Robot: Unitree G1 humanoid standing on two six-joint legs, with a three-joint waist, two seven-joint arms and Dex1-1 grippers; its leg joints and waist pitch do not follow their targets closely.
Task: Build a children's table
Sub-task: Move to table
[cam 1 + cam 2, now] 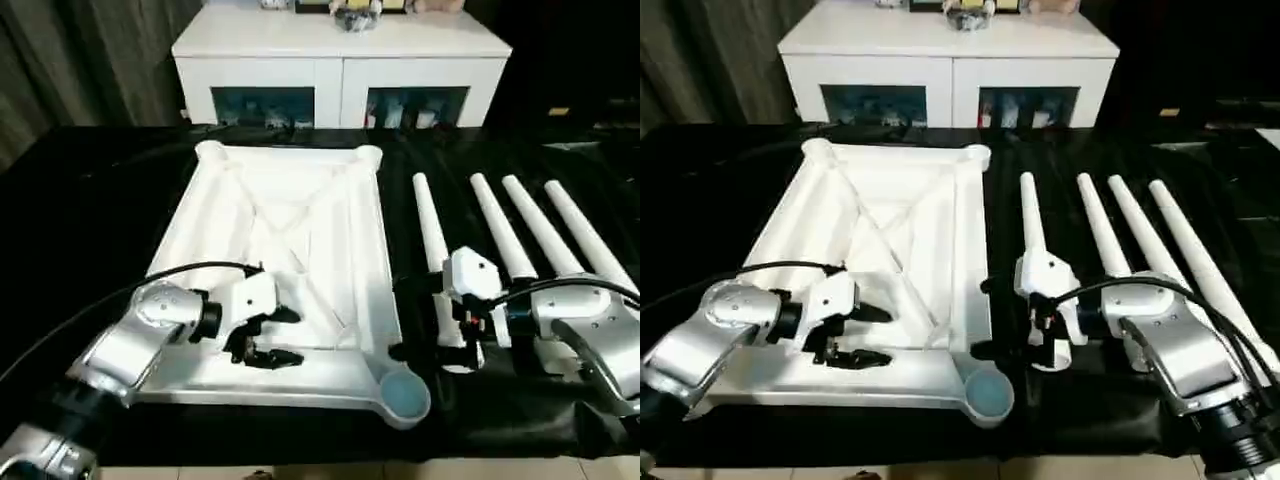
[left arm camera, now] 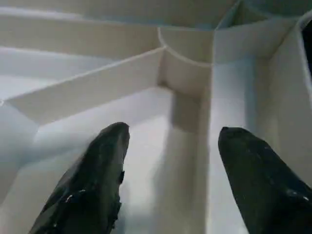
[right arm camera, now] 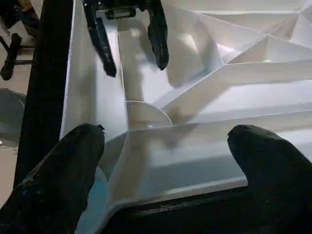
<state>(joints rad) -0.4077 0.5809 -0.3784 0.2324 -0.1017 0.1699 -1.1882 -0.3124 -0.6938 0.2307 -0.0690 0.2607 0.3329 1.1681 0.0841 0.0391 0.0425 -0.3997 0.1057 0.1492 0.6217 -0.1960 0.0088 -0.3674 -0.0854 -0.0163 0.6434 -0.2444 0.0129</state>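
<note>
Upside-down table top flat on the black cloth, ribbed underside up, directly under and ahead of the left gripper. Left gripper poised over the near edge strip of the top, black fingers spread apart with a rib running between them, nothing held; in the left wrist view, a round socket wall just beyond the fingertips where the ribs meet. Near corner socket of the top, round and bluish inside, between the two grippers, closer to the right one. Right gripper just off the top's right rim, fingers wide apart and empty, pointed across the rim towards the left gripper, whose black fingers appear at the far side of the right wrist view. Four white tapered legs loose on the cloth, side by side, beyond and beside the right gripper; the innermost leg passing right behind the gripper's white housing, contact impossible to tell. Behind the cloth-covered surface, well beyond both grippers, a white cabinet with glass doors.
</note>
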